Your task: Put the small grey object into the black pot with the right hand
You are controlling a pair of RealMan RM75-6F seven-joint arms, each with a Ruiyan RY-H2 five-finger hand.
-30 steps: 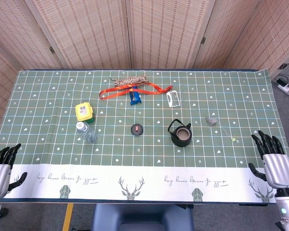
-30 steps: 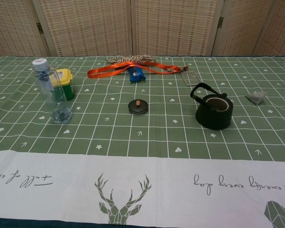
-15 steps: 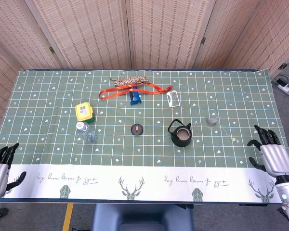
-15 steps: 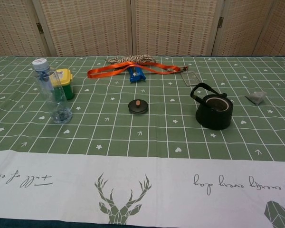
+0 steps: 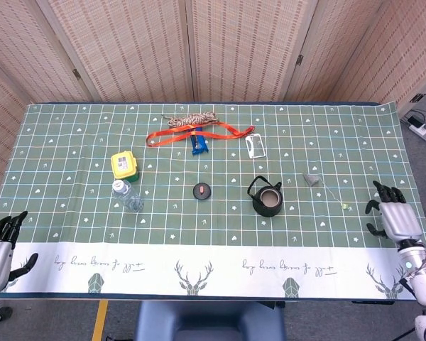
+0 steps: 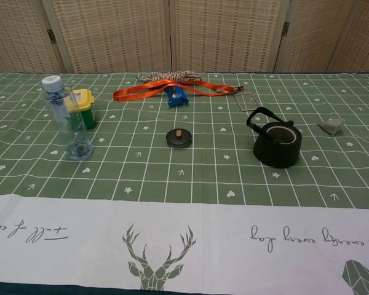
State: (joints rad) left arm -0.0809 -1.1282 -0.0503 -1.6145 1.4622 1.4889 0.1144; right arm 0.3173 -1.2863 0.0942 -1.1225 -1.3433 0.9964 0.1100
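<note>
The small grey object lies flat on the green cloth, right of the black pot, which stands open-topped with its handle raised. My right hand hovers at the table's right edge, fingers apart and empty, well right of the grey object. At the front left corner my left hand is off the table, fingers spread, holding nothing. Neither hand shows in the chest view.
The pot's round lid lies left of the pot. A clear bottle and a yellow-lidded box stand at the left. An orange strap, a rope bundle, a blue item and a clear case lie at the back.
My right hand has come lower and moved forward and slightly inward along the right edge, toward the grey object's row. The left hand has barely shifted. The objects have not moved.
</note>
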